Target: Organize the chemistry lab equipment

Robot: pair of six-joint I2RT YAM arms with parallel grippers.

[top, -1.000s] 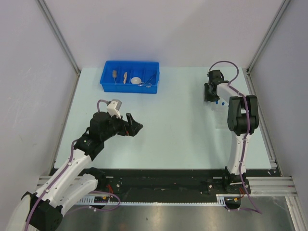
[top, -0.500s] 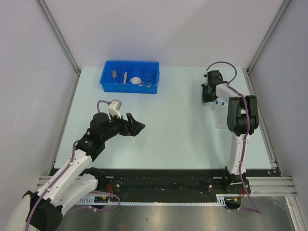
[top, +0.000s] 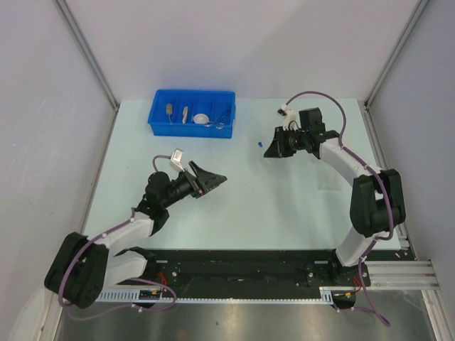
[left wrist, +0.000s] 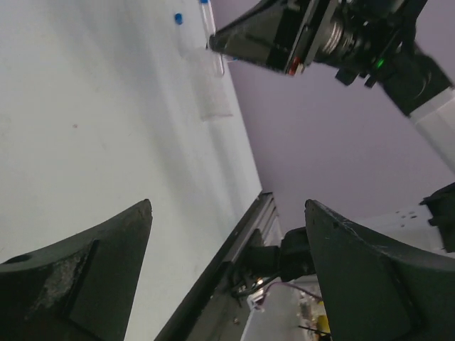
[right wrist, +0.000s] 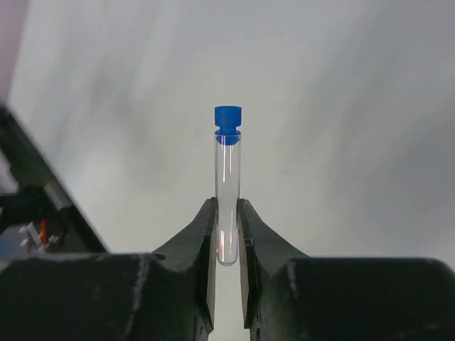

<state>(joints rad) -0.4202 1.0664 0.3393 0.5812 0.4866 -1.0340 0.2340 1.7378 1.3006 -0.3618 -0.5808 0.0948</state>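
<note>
Right jaws: I am clenching the clear tube with blue cap [right wrist: 227, 177].
Tube axis: running straight ahead, cap outermost.
Left jaws: gaping released, well apart.

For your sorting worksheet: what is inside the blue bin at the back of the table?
Inside the blue bin lie tan tools, a white dish and wire tongs. Anything low behind its near wall is hidden, and finer details are too small to tell.

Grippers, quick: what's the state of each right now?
Left gripper: open, holding nothing.
Right gripper: shut on a blue-capped tube.
</note>
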